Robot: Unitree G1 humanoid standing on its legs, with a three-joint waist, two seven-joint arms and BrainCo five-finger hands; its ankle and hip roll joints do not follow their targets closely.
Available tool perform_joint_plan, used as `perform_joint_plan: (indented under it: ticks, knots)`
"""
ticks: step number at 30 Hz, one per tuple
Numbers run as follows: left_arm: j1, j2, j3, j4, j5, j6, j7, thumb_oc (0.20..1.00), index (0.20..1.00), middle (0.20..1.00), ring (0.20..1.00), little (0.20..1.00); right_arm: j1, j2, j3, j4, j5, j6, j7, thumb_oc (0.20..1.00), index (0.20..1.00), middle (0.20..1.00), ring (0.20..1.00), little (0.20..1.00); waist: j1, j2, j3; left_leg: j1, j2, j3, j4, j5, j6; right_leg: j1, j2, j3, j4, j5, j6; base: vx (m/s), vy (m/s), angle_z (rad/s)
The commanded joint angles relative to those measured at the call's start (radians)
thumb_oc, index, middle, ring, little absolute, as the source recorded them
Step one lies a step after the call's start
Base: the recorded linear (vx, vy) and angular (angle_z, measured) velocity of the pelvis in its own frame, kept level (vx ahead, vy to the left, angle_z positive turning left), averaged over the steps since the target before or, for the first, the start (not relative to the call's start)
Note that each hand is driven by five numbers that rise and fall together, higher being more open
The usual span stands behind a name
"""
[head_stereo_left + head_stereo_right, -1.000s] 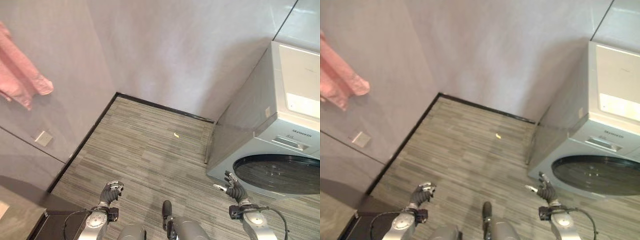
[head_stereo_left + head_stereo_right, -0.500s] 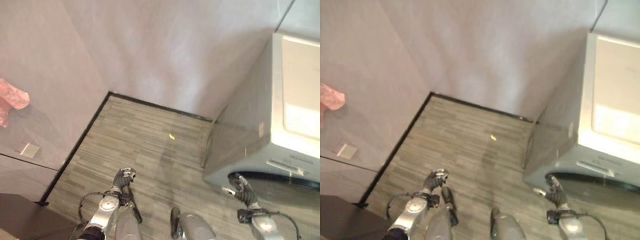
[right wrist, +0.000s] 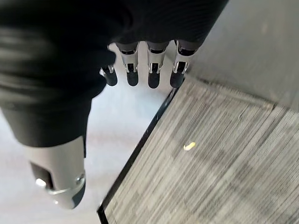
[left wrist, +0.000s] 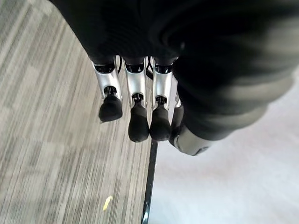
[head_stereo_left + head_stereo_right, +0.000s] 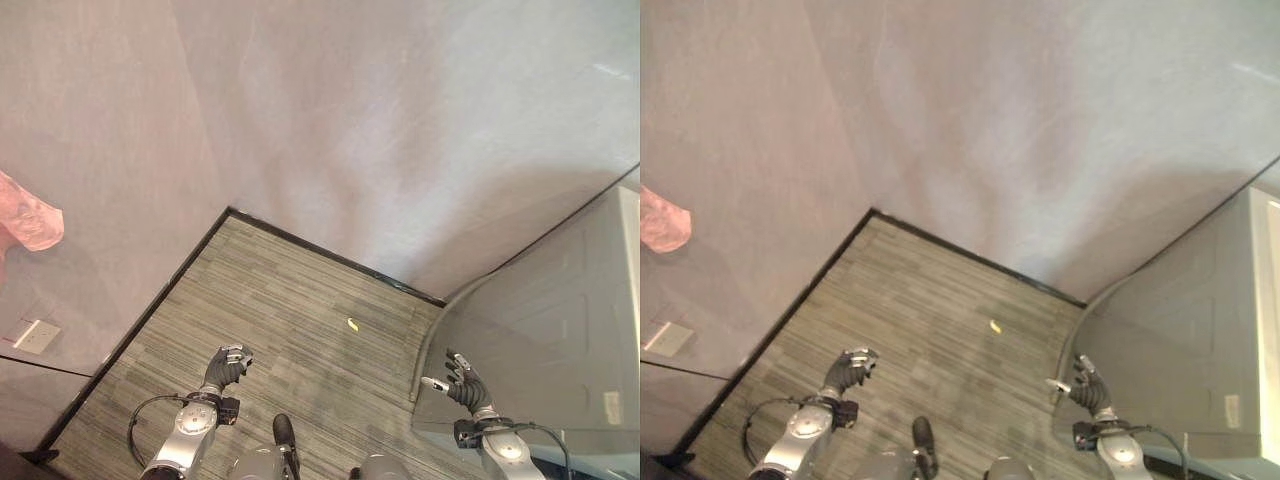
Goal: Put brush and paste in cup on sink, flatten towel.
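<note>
1. Towel (image 5: 28, 213), pink, is the one task thing we can find: a bunched corner of it hangs against the grey wall (image 5: 400, 130) at the far left edge of the head views, well apart from both hands.
2. Our left hand (image 5: 224, 368) hangs low over the floor (image 5: 290, 300); in its wrist view the fingers (image 4: 133, 109) point down in a row, curled closed, and we see nothing between them and the thumb.
3. Our right hand (image 5: 462, 384) is raised near the lower front corner of the washing machine (image 5: 560, 340), fingers spread and relaxed; its wrist view shows the fingers (image 3: 152, 70) side by side with nothing in them.
4. Below and between the hands lies striped grey carpet, bordered by a black skirting strip (image 5: 300, 245) where it meets the walls.
5. A small yellow scrap (image 5: 352, 323) lies on the carpet toward the back corner of the room, nearer the machine's side than the left wall; it also shows in both wrist views (image 4: 107, 202).
6. A pale wall plate (image 5: 36, 336) sits low on the left wall, under the towel.
7. The washing machine, pale grey, stands against the right side of the room, its side panel facing the open carpet.
</note>
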Motion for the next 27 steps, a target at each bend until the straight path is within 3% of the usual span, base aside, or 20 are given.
perform_joint_plan:
  ticks: [1,6,8,9,10,13,16,18,19,22,25,27]
  knots:
    - [0.037,0.012,0.022,-0.080,0.009,-0.043,-0.013,0.200,0.200,0.200,0.200,0.200,0.007,-0.027,-0.021,-0.044,-0.021,-0.031,-0.002,1.000,1.000,1.000,1.000,1.000,0.006,-0.025,-0.022,-0.089,0.075,-0.030,0.138,-0.047,-0.116,0.060,-0.022,0.022,-0.223,0.401,0.052,0.09,0.139,0.25]
    - [0.053,0.026,0.021,-0.095,0.028,-0.042,-0.016,0.200,0.200,0.200,0.200,0.200,-0.003,-0.030,-0.011,-0.046,-0.033,-0.032,0.002,1.000,1.000,1.000,1.000,1.000,0.021,-0.027,-0.027,-0.068,0.040,-0.055,0.102,-0.049,-0.098,0.046,-0.046,0.021,-0.173,0.478,0.064,0.07,0.117,0.04]
    - [0.054,0.031,0.021,-0.096,0.034,-0.042,-0.019,0.200,0.200,0.200,0.200,0.200,-0.010,-0.029,-0.007,-0.046,-0.034,-0.032,0.003,1.000,1.000,1.000,1.000,1.000,0.021,-0.016,-0.025,-0.058,0.037,-0.077,0.081,-0.040,-0.092,0.025,-0.030,0.044,-0.123,0.481,0.056,0.07,0.075,0.20]
    - [0.057,0.032,0.019,-0.093,0.044,-0.042,-0.019,0.200,0.200,0.200,0.200,0.200,-0.013,-0.032,-0.001,-0.039,-0.036,-0.033,0.003,1.000,1.000,1.000,1.000,1.000,0.015,-0.009,-0.025,-0.046,0.029,-0.105,0.069,-0.036,-0.092,0.020,0.007,0.088,-0.120,0.465,0.051,0.10,0.038,0.56]
    - [0.059,0.030,0.021,-0.082,0.051,-0.043,-0.021,0.200,0.200,0.200,0.200,0.200,-0.007,-0.029,0.003,-0.040,-0.034,-0.035,0.010,1.000,1.000,1.000,1.000,1.000,0.006,-0.001,-0.025,-0.018,0.023,-0.136,0.042,-0.021,-0.095,-0.016,0.053,0.130,-0.111,0.412,0.036,0.14,0.037,0.53]
    - [0.061,0.027,0.023,-0.049,0.050,-0.053,-0.019,0.200,0.200,0.200,0.200,0.200,-0.007,-0.029,0.019,-0.027,-0.036,-0.043,0.017,1.000,1.000,1.000,1.000,1.000,-0.001,0.013,-0.017,0.028,0.029,-0.197,-0.009,0.009,-0.111,-0.090,0.122,0.147,-0.203,0.296,0.015,0.12,0.008,0.71]
    - [0.063,0.033,0.024,-0.055,0.047,-0.054,-0.017,0.200,0.200,0.200,0.200,0.200,-0.010,-0.036,0.027,-0.028,-0.041,-0.047,0.013,1.000,1.000,1.000,1.000,1.000,-0.012,0.009,0.003,0.050,0.024,-0.238,-0.025,0.014,-0.120,-0.135,0.140,0.155,-0.262,0.303,0.020,0.09,-0.065,0.62]
    - [0.052,0.037,0.017,-0.053,0.048,-0.055,-0.016,0.200,0.200,0.200,0.200,0.200,-0.012,-0.042,0.029,-0.032,-0.040,-0.049,0.012,1.000,1.000,1.000,1.000,1.000,-0.033,0.008,0.021,0.074,0.008,-0.299,-0.042,0.009,-0.128,-0.182,0.166,0.211,-0.327,0.321,0.027,0.17,-0.107,0.71]
    - [0.040,0.036,0.012,-0.053,0.047,-0.059,-0.016,0.200,0.200,0.200,0.200,0.200,-0.007,-0.047,0.023,-0.037,-0.030,-0.052,0.012,1.000,1.000,1.000,1.000,1.000,-0.051,0.004,0.031,0.084,-0.011,-0.349,-0.037,-0.001,-0.134,-0.202,0.178,0.270,-0.369,0.337,0.034,0.18,-0.111,1.13]
    - [0.026,0.035,0.012,-0.055,0.041,-0.066,-0.011,0.200,0.200,0.200,0.200,0.200,-0.008,-0.054,0.026,-0.016,-0.020,-0.053,0.020,1.000,1.000,1.000,1.000,1.000,-0.069,0.001,0.045,0.085,-0.046,-0.439,-0.003,-0.022,-0.140,-0.225,0.194,0.349,-0.384,0.355,0.045,0.13,-0.108,1.91]
    - [0.030,0.031,0.026,-0.062,0.034,-0.064,-0.006,0.200,0.200,0.200,0.200,0.200,-0.027,-0.057,0.044,-0.004,-0.007,-0.052,0.036,1.000,1.000,1.000,1.000,1.000,-0.054,-0.011,0.048,0.071,-0.073,-0.495,0.046,-0.040,-0.144,-0.191,0.175,0.299,-0.396,0.338,0.029,0.07,-0.206,2.00]
    - [0.073,0.044,0.034,-0.045,0.020,-0.053,-0.036,0.200,0.200,0.200,0.200,0.200,-0.052,-0.083,0.064,-0.015,0.038,-0.048,0.076,1.000,1.000,1.000,1.000,1.000,-0.013,-0.009,0.021,0.055,-0.053,-0.550,0.061,-0.031,-0.177,-0.124,0.188,0.202,-0.399,0.275,-0.009,0.04,-0.454,1.31]
